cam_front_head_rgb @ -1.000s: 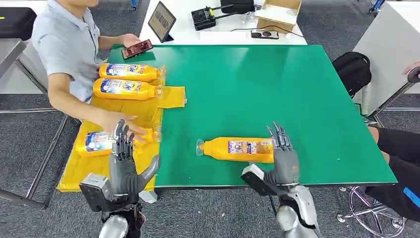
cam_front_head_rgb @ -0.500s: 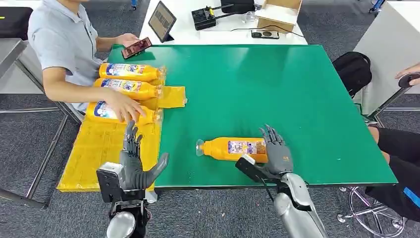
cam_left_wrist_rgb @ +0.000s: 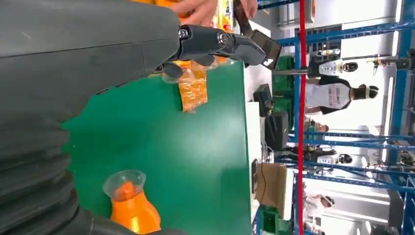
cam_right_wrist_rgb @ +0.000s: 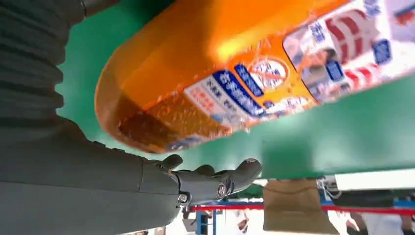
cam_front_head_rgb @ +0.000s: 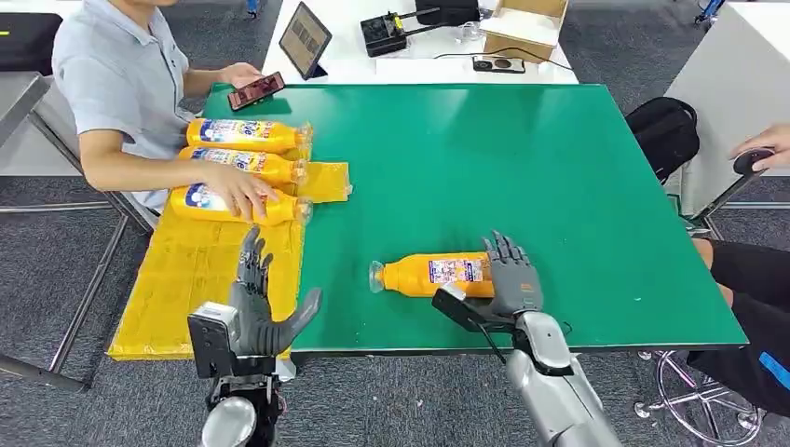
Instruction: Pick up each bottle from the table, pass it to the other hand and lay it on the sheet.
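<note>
Right hand lay over the base end of the bottle on the surface, grip apparently unclosed. Left hand was spread wide, holding nothing.

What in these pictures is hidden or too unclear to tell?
- Head view: the right hand covers the base end of the lying bottle; whether it grips yet is unclear.
- Head view: the person's hand hides part of the nearest bottle on the sheet.
- Right wrist view: the bottle's label print is partly cut off by the picture's edge.
</note>
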Motion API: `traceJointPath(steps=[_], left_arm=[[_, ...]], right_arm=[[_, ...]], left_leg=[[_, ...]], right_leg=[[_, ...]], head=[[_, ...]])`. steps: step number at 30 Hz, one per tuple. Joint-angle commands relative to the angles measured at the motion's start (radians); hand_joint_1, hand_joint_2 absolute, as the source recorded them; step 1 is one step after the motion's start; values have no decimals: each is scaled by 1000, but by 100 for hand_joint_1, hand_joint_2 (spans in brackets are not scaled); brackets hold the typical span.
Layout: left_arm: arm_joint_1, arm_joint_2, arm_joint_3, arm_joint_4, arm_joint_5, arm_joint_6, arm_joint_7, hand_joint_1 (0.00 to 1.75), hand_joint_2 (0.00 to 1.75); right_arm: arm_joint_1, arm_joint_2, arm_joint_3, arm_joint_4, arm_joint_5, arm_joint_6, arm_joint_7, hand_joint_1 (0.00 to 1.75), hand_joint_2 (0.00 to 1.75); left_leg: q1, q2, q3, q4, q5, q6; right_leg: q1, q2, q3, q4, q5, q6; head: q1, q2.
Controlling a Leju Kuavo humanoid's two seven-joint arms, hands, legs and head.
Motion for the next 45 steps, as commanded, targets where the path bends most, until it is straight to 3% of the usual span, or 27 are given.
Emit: traceJointPath(steps=[1,7,9,12,13,16,18,28,33,38,41,45], left_arm=[[-30,12,13,57,-14,-7,19,0,175],[-32,10,11,63,-20,-13,24,0,175],[-29,10,9,61,-21,-15,24,0,175],[-29,10,9,61,-21,-15,24,0,175],[-29,10,9,61,-21,-15,24,0,175],[-22,12,10,57,-18,-26,30,0,175],[-25,14,7,69,-4,-42,31,0,175],[-26,15,5,73,0,-45,29,0,175],[-29,22,-1,79,12,-50,18,0,175],[-38,26,2,91,37,-38,-12,0,175],[-27,30,-5,76,45,-44,-34,0,175],[-14,41,-22,66,57,-84,-30,0,175]], right_arm=[[-98,11,35,209,18,63,36,0,175],[-118,16,26,259,-7,100,35,0,175],[-120,16,26,274,-15,105,24,110,175],[-120,16,26,274,-15,105,24,110,175],[-120,16,26,274,-15,105,24,173,175],[-106,19,15,264,-72,142,-15,175,175],[-91,16,-19,256,-187,217,-85,175,175],[-83,9,-22,254,-205,226,-99,175,175],[-46,2,-50,212,-367,275,-195,175,175],[7,21,-96,90,-613,347,-315,175,175],[47,59,-107,-57,-726,289,-393,175,175],[74,79,-101,-156,-789,267,-406,175,175]], left_leg=[[0,3,6,-2,-1,2],[0,1,5,-1,0,1],[0,1,7,-2,0,1],[0,1,7,-2,0,1],[0,0,7,-1,0,1],[0,0,9,-2,0,2],[0,-2,9,-2,0,1],[1,-1,15,-3,0,2],[1,-1,17,-2,-1,1],[1,0,19,-2,-1,1],[1,-1,19,-3,-1,1],[0,2,15,-1,-2,1]], right_leg=[[0,1,5,-2,0,-3],[1,0,4,-2,0,-2],[1,-1,6,-2,0,-3],[1,-1,7,-2,0,-3],[1,-1,7,-2,0,-2],[1,-2,9,-3,0,-3],[1,-3,10,-3,-1,-3],[2,-2,13,-4,0,-3],[2,-2,15,-4,0,-2],[2,-1,16,-3,0,-2],[2,-2,17,-4,0,-4],[1,2,13,-1,0,-3]], head=[[0,0],[0,0],[0,0],[0,0],[0,0],[0,0],[0,0],[0,0],[0,0],[1,0],[1,0],[0,0]])
